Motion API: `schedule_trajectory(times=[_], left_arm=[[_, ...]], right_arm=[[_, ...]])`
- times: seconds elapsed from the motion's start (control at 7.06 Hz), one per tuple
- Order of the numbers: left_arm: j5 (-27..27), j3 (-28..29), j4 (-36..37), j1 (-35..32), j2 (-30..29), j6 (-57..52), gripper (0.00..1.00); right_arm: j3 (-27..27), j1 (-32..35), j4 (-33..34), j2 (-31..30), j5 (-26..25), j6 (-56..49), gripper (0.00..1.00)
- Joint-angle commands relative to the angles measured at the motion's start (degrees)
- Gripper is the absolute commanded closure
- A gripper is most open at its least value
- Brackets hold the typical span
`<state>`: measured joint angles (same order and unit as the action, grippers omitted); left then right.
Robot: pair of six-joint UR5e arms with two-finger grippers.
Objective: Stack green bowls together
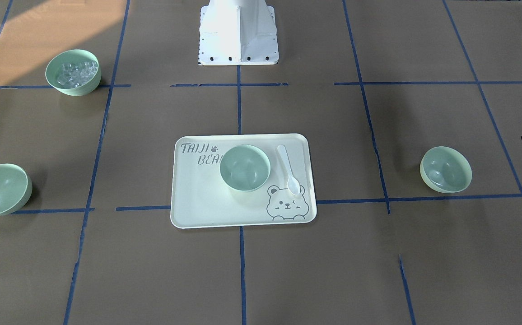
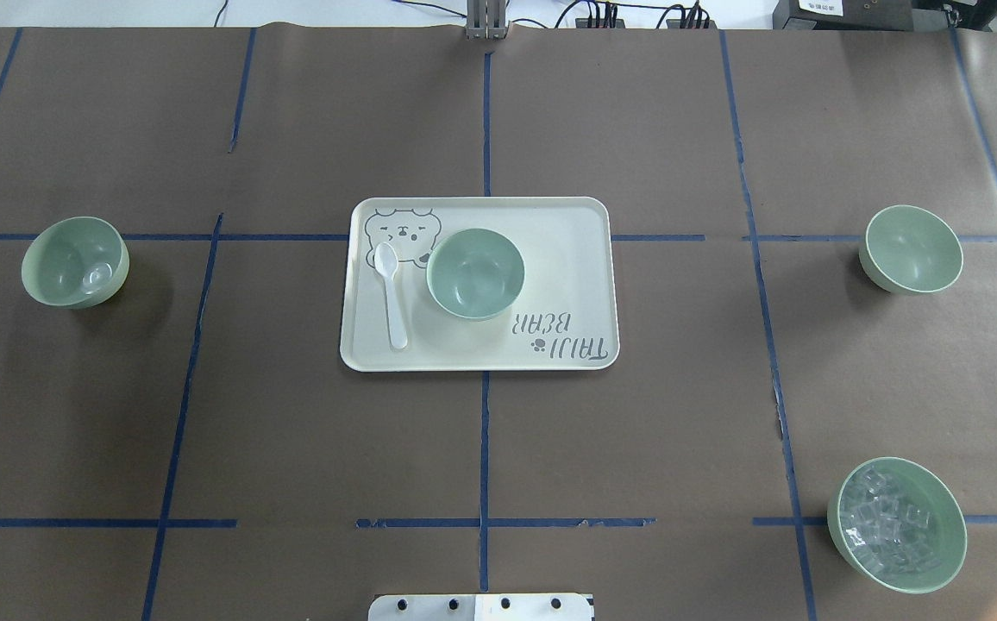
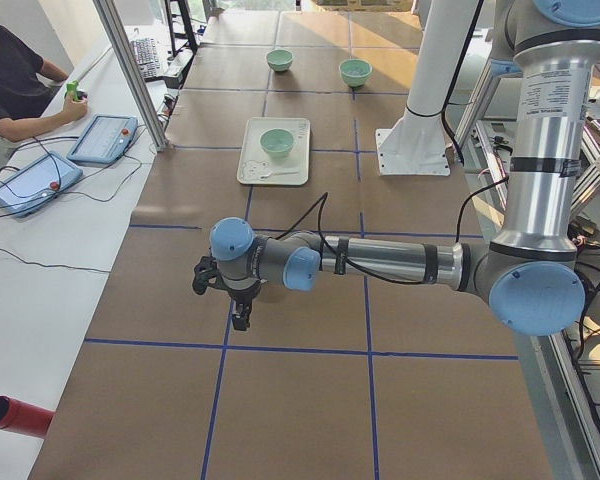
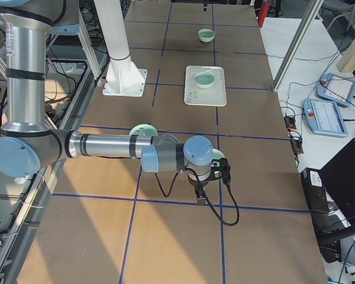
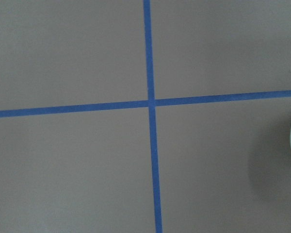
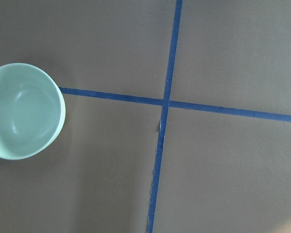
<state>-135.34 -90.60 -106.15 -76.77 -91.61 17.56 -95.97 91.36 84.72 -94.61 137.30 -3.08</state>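
Plainly, none were stacked: the first green bowl [image 2: 474, 273] sat on the tray [image 2: 567, 259] at the table's centre, the second green bowl [image 2: 74, 261] near the left edge, and the third green bowl [image 2: 911, 249] near the right edge. The left gripper [image 3: 238, 318] and the right gripper [image 4: 199, 190] hung over opposite ends; whether their fingers stood apart could not be told.

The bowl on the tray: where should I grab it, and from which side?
Pinch the rim from straight above, one finger inside the wall, one outside: the bowl on the tray sits upright, empty, probably too wide to span. Take the rim's robot-right side; the spoon lies close on its left.
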Motion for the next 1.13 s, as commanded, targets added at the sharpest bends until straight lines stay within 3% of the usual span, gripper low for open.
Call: schedule_trajectory(times=[0.0, 0.28, 0.71, 0.99], left_arm=[[1.9, 0.2, -6.2, 4.8, 0.0, 10.3, 0.0], [5.9, 1.0, -10.6, 9.2, -0.9, 18.1, 0.0], [7.1, 6.7, -18.8, 13.0, -3.0, 24.9, 0.0], [10.4, 6.9, -19.4, 15.3, -3.2, 26.8, 0.01]], right_arm=[[-0.6, -0.8, 0.0, 1.5, -0.1, -0.1, 0.0], [-0.5, -0.8, 0.0, 3.3, 0.0, -0.1, 0.0], [-0.2, -1.1, 0.1, 2.9, -0.2, 0.9, 0.0], [0.1, -1.3, 0.2, 2.9, -0.1, 4.1, 0.0]])
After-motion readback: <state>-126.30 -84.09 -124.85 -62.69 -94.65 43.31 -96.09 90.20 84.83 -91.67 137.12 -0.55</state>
